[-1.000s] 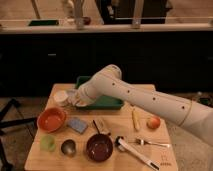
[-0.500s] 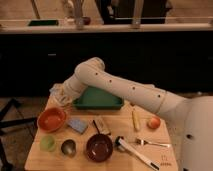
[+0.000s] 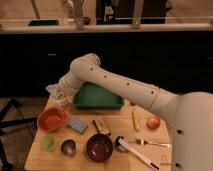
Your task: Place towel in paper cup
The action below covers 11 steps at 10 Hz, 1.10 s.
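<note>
Camera view places the gripper (image 3: 60, 96) at the far-left corner of the table (image 3: 120, 122). It sits just left of the green tray (image 3: 97, 97) and beyond the orange bowl (image 3: 51, 119). The arm folds back over the tray from the right, so the wrist points down and to the left.

We locate the towel (image 3: 51, 89) as a pale patch touching or just beside the gripper on its left, far side, at the table edge. The gripper is closed, but we cannot tell whether it is holding the towel, because the wrist covers the tip.

We cannot separate the paper cup from the pale wrist end. We judge that it stands under or directly behind the gripper.

The coming move therefore depends on a short left-to-right offset. The towel lies left of the tool, and the cup mouth must be directly beneath it.
</note>
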{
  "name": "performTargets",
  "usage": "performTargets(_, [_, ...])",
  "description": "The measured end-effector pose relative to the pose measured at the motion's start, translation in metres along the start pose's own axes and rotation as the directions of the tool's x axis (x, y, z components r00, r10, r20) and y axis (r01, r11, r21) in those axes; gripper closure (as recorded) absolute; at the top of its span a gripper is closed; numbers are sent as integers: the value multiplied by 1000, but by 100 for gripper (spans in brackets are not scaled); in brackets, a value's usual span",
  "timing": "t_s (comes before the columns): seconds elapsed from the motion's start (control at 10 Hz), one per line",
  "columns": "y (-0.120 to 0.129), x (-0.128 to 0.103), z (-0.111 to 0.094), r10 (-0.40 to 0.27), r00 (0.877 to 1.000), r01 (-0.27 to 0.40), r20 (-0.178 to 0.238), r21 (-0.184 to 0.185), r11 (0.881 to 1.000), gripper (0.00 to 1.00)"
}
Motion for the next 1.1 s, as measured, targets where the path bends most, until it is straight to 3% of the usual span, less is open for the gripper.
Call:
performTargets(0.3, [-1, 0, 2, -6, 1000, 6, 10, 1, 1000, 100])
performTargets(0.7, [-28, -7, 30, -65, 993, 66, 94, -9, 998, 100])
performTargets(1.1, [-26, -4, 49, -44, 982, 42, 184, 15, 999, 100])
